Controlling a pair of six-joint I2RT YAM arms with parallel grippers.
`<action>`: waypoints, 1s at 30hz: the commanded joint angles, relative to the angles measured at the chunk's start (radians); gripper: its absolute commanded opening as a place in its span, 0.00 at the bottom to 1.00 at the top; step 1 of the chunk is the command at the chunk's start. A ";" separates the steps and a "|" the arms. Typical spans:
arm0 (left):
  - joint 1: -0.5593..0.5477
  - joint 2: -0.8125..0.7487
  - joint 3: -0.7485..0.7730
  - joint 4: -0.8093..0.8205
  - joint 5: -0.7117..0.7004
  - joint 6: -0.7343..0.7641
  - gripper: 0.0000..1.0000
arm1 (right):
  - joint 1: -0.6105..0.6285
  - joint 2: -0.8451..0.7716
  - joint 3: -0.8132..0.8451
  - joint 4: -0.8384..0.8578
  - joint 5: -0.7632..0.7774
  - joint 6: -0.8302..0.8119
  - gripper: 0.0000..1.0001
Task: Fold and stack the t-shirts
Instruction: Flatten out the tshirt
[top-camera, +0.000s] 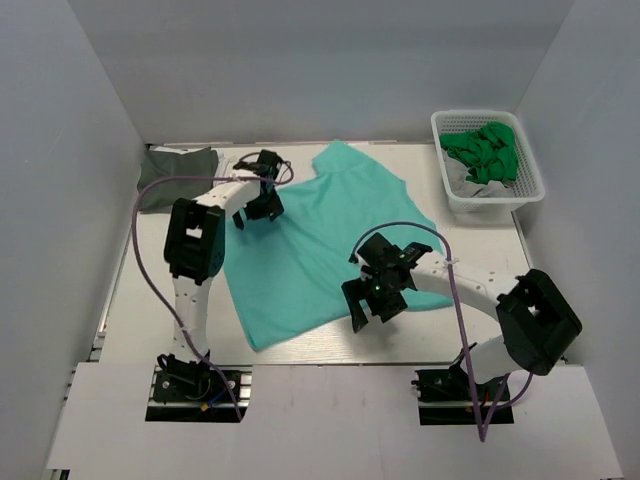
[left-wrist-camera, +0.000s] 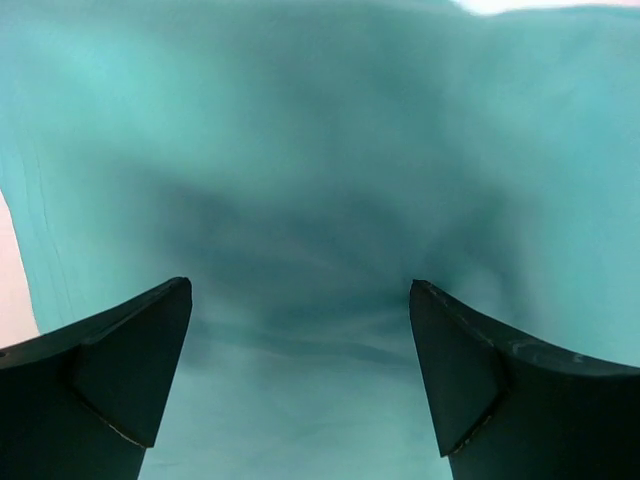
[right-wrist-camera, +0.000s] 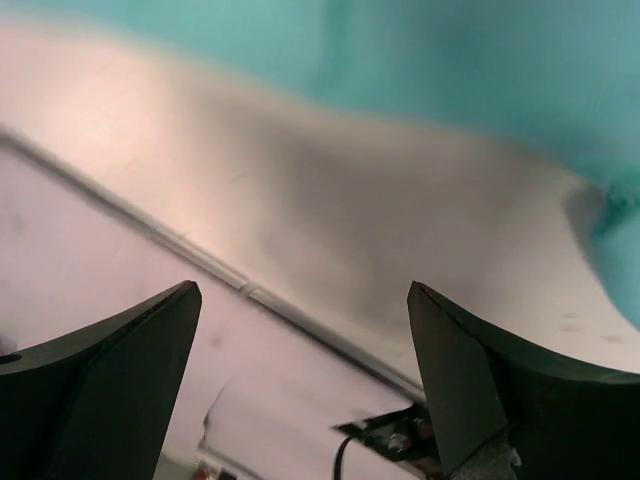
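A teal t-shirt (top-camera: 320, 240) is spread flat on the table (top-camera: 160, 290), around the middle and slightly to the left. Its long axis is set on a slant, from the far middle of the table down to the near left. One corner is pointed at the far wall and a straight edge is turned towards the arm bases. Which end carries the collar cannot be told.

The left gripper (top-camera: 262, 207) is held low over the shirt's far left part. In the left wrist view its fingers (left-wrist-camera: 120, 370) are spread wide, with shaded teal cloth (left-wrist-camera: 320, 150) seen beneath and between them. Nothing is gripped.

The right gripper (top-camera: 372, 312) is placed at the shirt's near right edge. In the right wrist view it (right-wrist-camera: 303, 285) is likewise opened wide over bare table (right-wrist-camera: 350, 200), and the teal hem (right-wrist-camera: 480, 60) is seen lying beyond the fingertips. Nothing is held here either.

A white basket (top-camera: 525, 195) is stood at the far right corner, well apart from the shirt, with crumpled green garments (top-camera: 485, 150) piled inside. A dark folded cloth (top-camera: 175, 175) is laid at the far left corner
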 joint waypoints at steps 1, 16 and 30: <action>-0.034 0.050 0.188 -0.002 -0.016 0.178 1.00 | 0.051 -0.032 0.043 -0.069 -0.172 -0.043 0.90; -0.034 -0.409 -0.123 0.130 0.136 0.228 1.00 | -0.133 0.115 0.392 0.002 0.280 0.019 0.90; -0.034 -0.743 -0.723 0.208 0.317 0.051 1.00 | -0.392 0.358 0.433 0.112 0.260 0.053 0.90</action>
